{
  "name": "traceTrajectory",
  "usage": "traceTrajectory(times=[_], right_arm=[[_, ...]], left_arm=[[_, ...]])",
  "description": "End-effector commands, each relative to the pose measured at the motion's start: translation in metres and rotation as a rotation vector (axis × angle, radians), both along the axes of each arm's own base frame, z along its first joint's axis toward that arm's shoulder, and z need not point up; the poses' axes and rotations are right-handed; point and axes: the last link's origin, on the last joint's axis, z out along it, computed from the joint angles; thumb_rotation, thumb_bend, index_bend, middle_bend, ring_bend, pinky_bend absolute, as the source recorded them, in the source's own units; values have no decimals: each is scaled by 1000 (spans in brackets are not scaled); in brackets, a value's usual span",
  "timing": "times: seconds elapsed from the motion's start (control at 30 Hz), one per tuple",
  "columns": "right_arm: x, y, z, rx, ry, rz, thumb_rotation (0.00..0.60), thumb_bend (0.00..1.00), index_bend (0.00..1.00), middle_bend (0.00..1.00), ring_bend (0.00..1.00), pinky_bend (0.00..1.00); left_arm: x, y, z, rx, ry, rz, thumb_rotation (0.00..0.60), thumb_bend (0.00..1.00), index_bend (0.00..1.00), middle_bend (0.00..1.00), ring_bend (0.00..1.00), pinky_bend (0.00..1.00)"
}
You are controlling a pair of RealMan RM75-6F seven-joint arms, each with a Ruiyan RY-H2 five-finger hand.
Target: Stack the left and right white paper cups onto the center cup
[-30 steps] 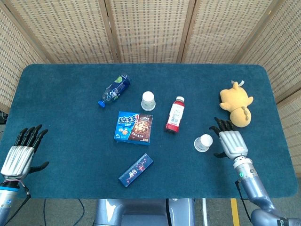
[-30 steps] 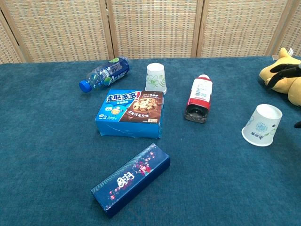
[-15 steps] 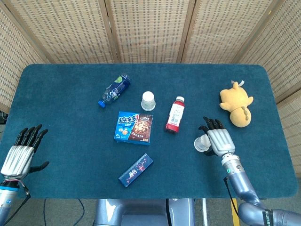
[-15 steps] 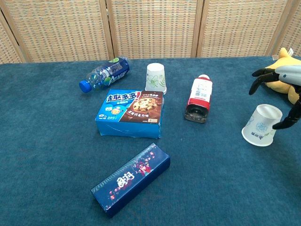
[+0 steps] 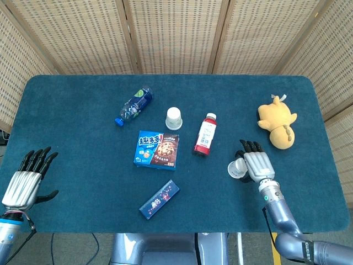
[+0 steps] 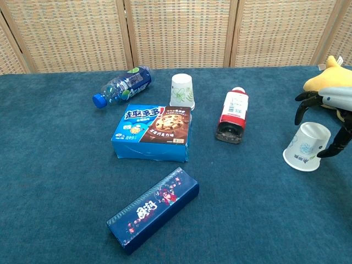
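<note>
Two white paper cups are seen on the blue table [image 5: 66, 138]. One cup [image 5: 174, 118] stands upside down near the middle, just behind the cookie box [image 5: 157, 149]. The other cup [image 6: 306, 146] stands upside down at the right, with its open mouth down on the table. Its inside cannot be seen.

Two bottles are lying down. A blue-capped bottle [image 5: 133, 105] is set to the left of the middle cup. A red drink bottle [image 5: 205, 134] is set to its right. What is inside them cannot be told.

One long dark blue box [image 5: 159, 199] is placed near the front edge. One yellow plush toy [image 5: 277, 121] is placed near the right edge.

The right hand [image 5: 255, 164] is held just over and beside the right cup, with its fingers spread around it. In the chest view the black fingers [image 6: 303, 104] are curled above the cup, and a thumb is seen at its right side. No firm hold on the cup can be made out.

The left hand [image 5: 25, 179] is held at the front left corner, open with straight fingers, and nothing is held in it.

A wide bare patch of table is left between the left hand and the boxes.
</note>
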Motion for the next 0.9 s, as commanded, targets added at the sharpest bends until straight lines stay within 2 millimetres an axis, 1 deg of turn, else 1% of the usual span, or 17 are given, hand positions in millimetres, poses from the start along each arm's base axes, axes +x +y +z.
traceTrajectory(times=[0.03, 0.17, 0.33, 0.5, 0.63, 0.7, 0.8, 0.9], right_arm=[[1, -2, -2, 4, 0, 2, 600, 207, 391, 120, 0, 83], [1, -3, -7, 11, 6, 0, 600, 280, 424, 132, 0, 84], [1, -2, -10, 14, 13, 2, 600, 296, 439, 135, 0, 84], [0, -7, -7, 6, 26, 8, 600, 299, 402, 130, 0, 84], [-5, -8, -5, 10, 39, -5, 600, 299, 365, 111, 0, 83], [-8, -8, -4, 13, 43, -14, 600, 300, 362, 109, 0, 82], [-10, -7, -4, 14, 44, -18, 600, 299, 385, 112, 0, 83], [-11, -8, -3, 2, 41, -18, 600, 310, 466, 138, 0, 84]], left_arm=[[0, 0, 0, -2, -3, 0, 600, 184, 76, 0, 0, 0], [0, 0, 0, -7, -4, -2, 600, 184, 76, 0, 0, 0], [0, 0, 1, -7, -11, -5, 600, 184, 76, 0, 0, 0], [0, -1, 1, -10, -17, -9, 600, 184, 76, 0, 0, 0], [0, -1, 1, -12, -20, -11, 600, 185, 76, 0, 0, 0], [1, -1, 1, -15, -21, -13, 600, 185, 76, 0, 0, 0], [1, -1, 1, -16, -24, -13, 600, 184, 76, 0, 0, 0], [1, -1, 1, -18, -25, -15, 600, 185, 77, 0, 0, 0]])
